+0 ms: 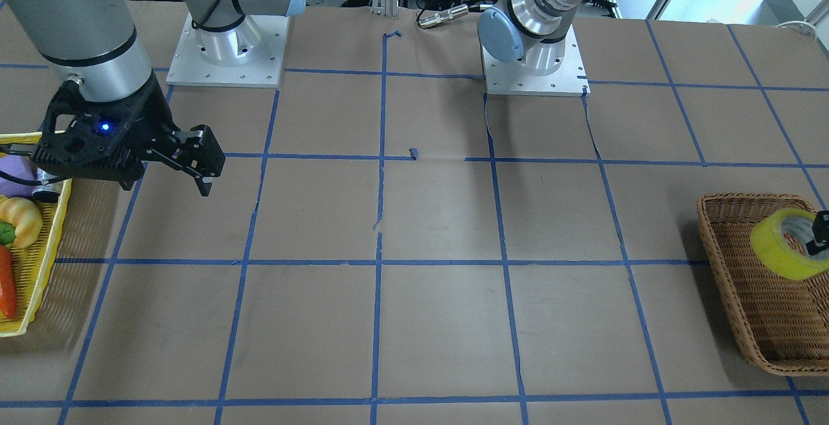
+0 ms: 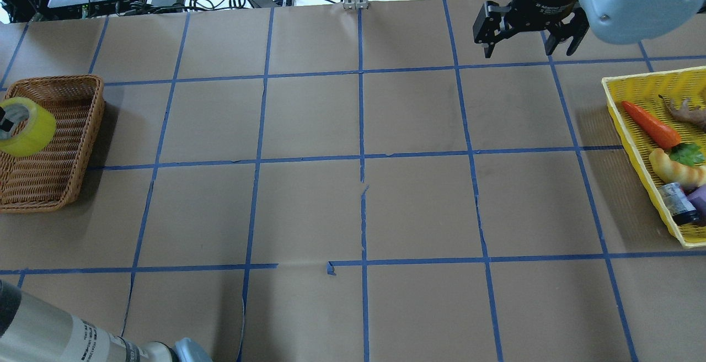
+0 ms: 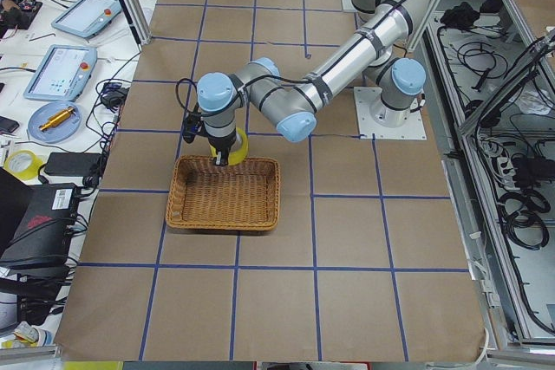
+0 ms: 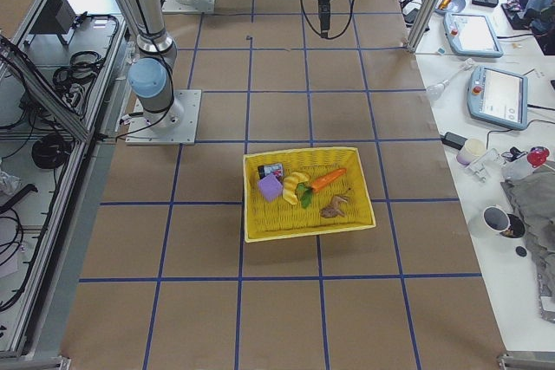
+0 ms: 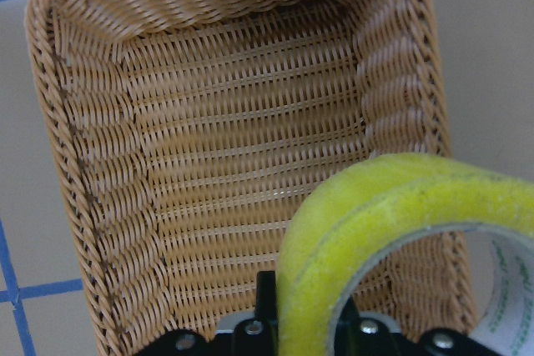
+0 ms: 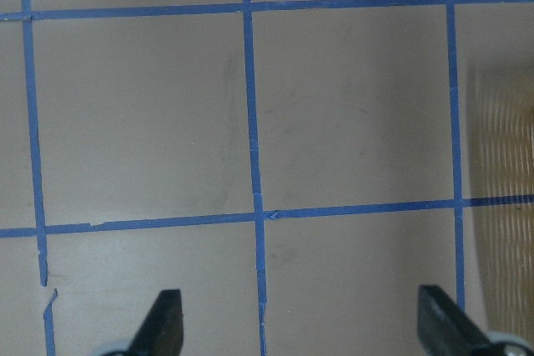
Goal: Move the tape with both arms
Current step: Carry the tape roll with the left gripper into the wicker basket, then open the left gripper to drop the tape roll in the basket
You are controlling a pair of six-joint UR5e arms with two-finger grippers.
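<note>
The yellow tape roll (image 1: 780,247) hangs tilted over the brown wicker basket (image 1: 745,308), clear of its floor. My left gripper (image 2: 5,122) is shut on the roll's wall, with one finger through the whitish core. The left wrist view shows the tape (image 5: 392,231) close up above the basket's woven floor (image 5: 250,147). The tape (image 2: 30,130) sits at the table's left end in the overhead view, over the basket (image 2: 55,174). My right gripper (image 2: 527,44) is open and empty, far away over bare table near the yellow tray; its fingertips (image 6: 167,314) stand wide apart.
A yellow plastic tray (image 2: 623,124) at the right end holds a carrot (image 2: 651,124), a croissant (image 2: 675,169), a small dark-capped jar (image 2: 677,203) and a purple block. The two arm bases (image 1: 227,56) stand at the robot's table edge. Blue tape grid lines cross the brown table.
</note>
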